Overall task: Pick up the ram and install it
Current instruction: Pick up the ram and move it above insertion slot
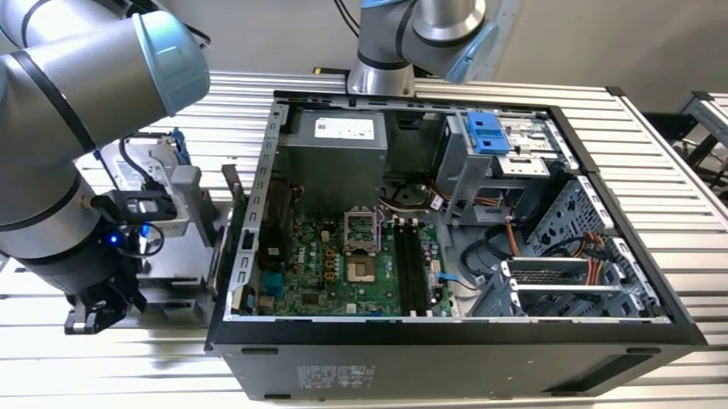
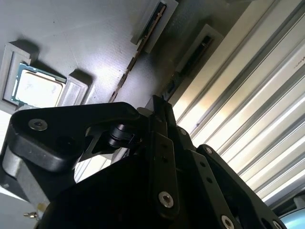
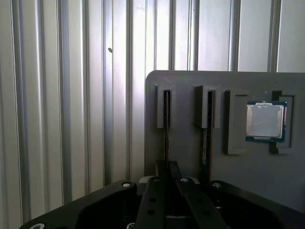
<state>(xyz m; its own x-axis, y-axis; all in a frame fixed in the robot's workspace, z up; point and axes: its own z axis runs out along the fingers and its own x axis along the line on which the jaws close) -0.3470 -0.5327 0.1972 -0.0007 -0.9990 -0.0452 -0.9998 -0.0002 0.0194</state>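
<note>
At the lower left of the exterior view the gripper (image 1: pixel 89 317) hangs low over the slatted tabletop (image 1: pixel 114 366), well apart from the open computer case (image 1: pixel 455 336) that takes the middle of the frame. In both wrist views its jaws look drawn narrow on the near end of the ram (image 3: pixel 165 124). The ram stands on edge in a grey holder (image 3: pixel 190 78) with 2 slots, in the one farther from the processor (image 3: pixel 265 120). I judge it pinched, though the contact itself is hidden behind the linkage. To do this well, I'd say the ram wants lifting straight along its slot with no twist. A second stick (image 3: pixel 206 129) stands just beside it in the neighbouring slot, and the slot walls sit close. Moving right in the exterior view, the case's side wall (image 1: pixel 245 221) rises between the arm and the motherboard (image 1: pixel 330 264), a rim to mind. The long black slots (image 1: pixel 412 264) lie at centre, and the blue bracket (image 1: pixel 486 132) sits at the upper right.
</note>
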